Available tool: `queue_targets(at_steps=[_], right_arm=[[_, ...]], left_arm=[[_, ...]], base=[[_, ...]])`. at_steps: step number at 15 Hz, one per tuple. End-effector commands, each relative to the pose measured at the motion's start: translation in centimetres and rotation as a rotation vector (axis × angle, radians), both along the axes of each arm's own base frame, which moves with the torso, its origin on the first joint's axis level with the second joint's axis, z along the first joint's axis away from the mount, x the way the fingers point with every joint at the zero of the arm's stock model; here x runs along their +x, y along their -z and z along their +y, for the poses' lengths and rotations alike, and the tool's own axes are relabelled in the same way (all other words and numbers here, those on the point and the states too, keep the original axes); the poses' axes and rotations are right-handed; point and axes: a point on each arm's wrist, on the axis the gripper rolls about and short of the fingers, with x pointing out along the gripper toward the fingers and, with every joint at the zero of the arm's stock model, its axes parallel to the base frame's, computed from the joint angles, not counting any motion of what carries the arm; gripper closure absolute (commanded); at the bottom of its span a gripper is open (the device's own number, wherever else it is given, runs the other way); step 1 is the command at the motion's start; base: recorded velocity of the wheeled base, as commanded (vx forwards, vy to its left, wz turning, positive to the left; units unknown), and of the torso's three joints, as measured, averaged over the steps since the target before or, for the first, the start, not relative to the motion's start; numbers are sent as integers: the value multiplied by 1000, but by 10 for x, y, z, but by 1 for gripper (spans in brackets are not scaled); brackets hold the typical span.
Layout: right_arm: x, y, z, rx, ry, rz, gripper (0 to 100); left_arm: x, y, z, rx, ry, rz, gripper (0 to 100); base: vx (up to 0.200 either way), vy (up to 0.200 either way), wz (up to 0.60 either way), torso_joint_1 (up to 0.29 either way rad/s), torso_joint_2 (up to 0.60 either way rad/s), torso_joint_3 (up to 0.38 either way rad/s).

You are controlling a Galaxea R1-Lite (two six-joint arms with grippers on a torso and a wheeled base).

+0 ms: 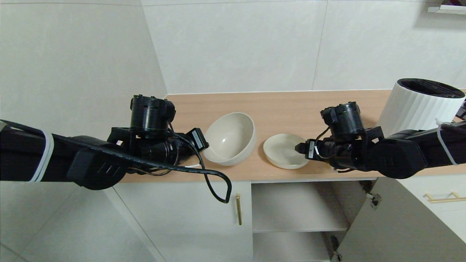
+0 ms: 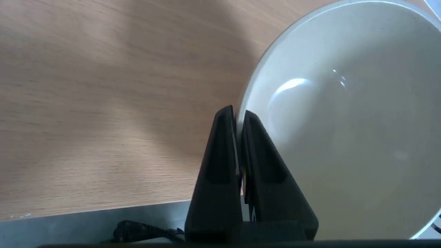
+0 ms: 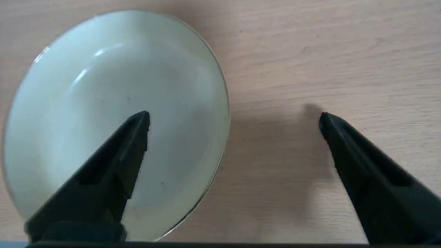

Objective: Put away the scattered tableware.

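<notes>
The wooden counter (image 1: 284,105) runs from 9 to 3 o'clock and meets the tiled wall (image 1: 236,47) at its 12 o'clock edge; a second wall closes its 9 o'clock end. The strip of wood between the bowls and the 12 o'clock wall is bare and gives free room.

Under the counter the cabinet (image 1: 295,207) stands open, and one shelf (image 1: 298,227) is seen inside. Its door (image 1: 393,225) is swung outward toward 4 o'clock. At 9 o'clock from the opening there is a closed front with a brass handle (image 1: 238,209).

A white ribbed container (image 1: 418,105) with a dark top stands upright at the 3 o'clock end of the counter.

The large bowl (image 1: 231,138) lies tilted on its side near the 6 o'clock edge of the counter, with its opening turned up and toward 9 o'clock. The left gripper (image 2: 239,145) is clenched on the bowl's rim at 9 o'clock, one finger inside and one outside.

The small bowl (image 1: 285,151) sits flat at 3 o'clock from the large one, also close to the 6 o'clock edge. A narrow gap of wood separates the two.

The right gripper (image 3: 233,118) is spread wide at the small bowl's 3 o'clock side. One finger is over the bowl's inside, the other over bare wood, with the rim between them. I cannot tell if it touches the bowl.
</notes>
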Motion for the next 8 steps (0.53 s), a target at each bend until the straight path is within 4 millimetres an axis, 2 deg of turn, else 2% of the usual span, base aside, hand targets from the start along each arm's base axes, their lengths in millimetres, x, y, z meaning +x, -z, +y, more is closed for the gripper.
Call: queue_targets(at_steps=[1,8], right_arm=[[1,2,1,-1,-1,5,100],[-1,-2,0,4,-3,-4,100]], left_arm=[[0,-1,0,-1,0,-2,100],[-1,-3,1,-2,0,-5,100]], base=[[0,0,0,0,0,0],[0,0,0,0,0,0]])
